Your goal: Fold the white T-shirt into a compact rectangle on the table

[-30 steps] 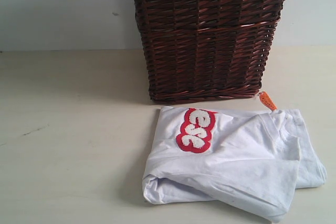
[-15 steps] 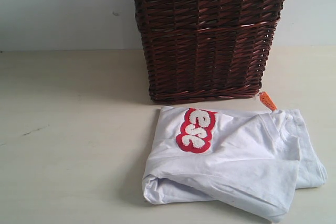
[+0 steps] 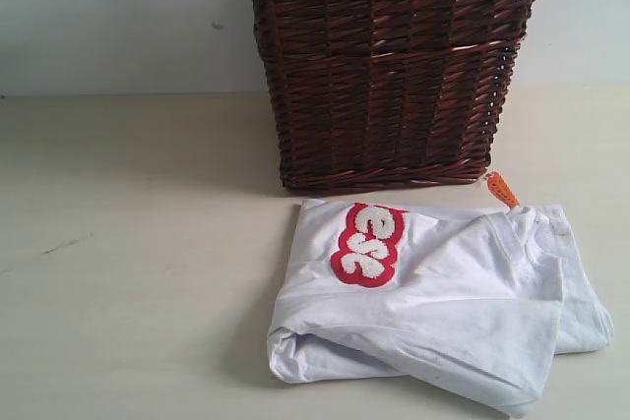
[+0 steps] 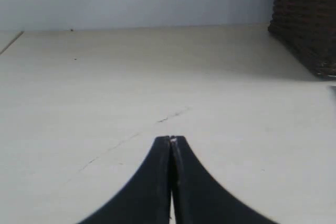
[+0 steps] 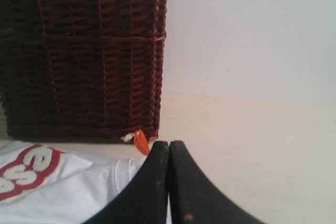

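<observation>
T-shirt (image 3: 433,302) of white cotton, red-lettered, lies lengthwise left-to-right on pale beige counter (image 3: 128,272), nearer closed right fingers (image 5: 164,155); left fingers (image 4: 166,149) closed too.

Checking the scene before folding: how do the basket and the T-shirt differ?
The basket is dark brown wicker; the white T-shirt is cloth with red-outlined lettering. The basket stands upright; the T-shirt lies loosely folded. Both rest on the table.
</observation>
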You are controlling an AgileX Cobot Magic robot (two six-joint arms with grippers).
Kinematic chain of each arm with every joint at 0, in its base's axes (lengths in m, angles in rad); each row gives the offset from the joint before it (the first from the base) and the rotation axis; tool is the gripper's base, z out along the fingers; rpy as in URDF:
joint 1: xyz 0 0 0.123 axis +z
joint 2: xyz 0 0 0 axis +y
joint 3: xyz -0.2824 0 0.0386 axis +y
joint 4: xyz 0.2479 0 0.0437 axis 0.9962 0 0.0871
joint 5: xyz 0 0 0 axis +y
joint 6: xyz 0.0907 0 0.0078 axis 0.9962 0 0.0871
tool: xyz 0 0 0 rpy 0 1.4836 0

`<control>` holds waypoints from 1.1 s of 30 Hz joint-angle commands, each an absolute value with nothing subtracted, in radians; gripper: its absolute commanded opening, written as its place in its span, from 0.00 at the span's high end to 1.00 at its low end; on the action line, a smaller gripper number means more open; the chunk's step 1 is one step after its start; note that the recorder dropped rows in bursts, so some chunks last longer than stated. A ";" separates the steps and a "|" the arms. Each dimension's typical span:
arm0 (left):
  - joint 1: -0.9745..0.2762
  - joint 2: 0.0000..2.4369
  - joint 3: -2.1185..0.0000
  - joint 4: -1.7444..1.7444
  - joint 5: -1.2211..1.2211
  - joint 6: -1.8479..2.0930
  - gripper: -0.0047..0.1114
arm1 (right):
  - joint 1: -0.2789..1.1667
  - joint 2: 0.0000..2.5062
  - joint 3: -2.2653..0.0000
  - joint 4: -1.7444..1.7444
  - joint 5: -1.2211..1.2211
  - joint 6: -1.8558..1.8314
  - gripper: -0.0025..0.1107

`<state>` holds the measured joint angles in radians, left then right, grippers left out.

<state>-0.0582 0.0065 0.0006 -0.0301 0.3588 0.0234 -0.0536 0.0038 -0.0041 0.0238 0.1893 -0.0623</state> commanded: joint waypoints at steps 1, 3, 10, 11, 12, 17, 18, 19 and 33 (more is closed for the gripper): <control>-0.057 0.000 0.000 -0.039 0.352 0.021 0.96 | -0.058 0.000 0.000 0.023 0.234 -0.008 0.98; -0.057 0.000 0.000 -0.039 0.352 0.021 0.96 | -0.058 0.000 0.000 0.020 0.234 0.000 0.98; -0.057 0.000 0.000 -0.039 0.352 0.021 0.96 | -0.058 0.000 0.000 0.020 0.244 0.000 0.98; -0.057 0.000 0.000 -0.039 0.352 0.021 0.96 | -0.058 0.000 0.000 0.020 0.244 0.000 0.98; -0.057 0.000 0.000 -0.039 0.352 0.021 0.96 | -0.058 0.000 0.000 0.020 0.244 0.000 0.98; -0.057 0.000 0.000 -0.039 0.352 0.021 0.96 | -0.058 0.000 0.000 0.020 0.246 0.000 0.98; -0.057 0.000 0.000 -0.039 0.352 0.021 0.96 | -0.058 0.000 0.000 0.020 0.246 0.000 0.98; -0.057 0.000 0.000 -0.039 0.352 0.021 0.96 | -0.058 0.000 0.000 0.020 0.246 0.000 0.98; -0.057 0.000 0.000 -0.039 0.352 0.021 0.96 | -0.058 0.000 0.000 0.020 0.238 0.000 0.98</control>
<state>-0.0582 0.0065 0.0006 -0.0301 0.3588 0.0234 -0.0536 0.0038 -0.0041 0.0238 0.2436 0.0000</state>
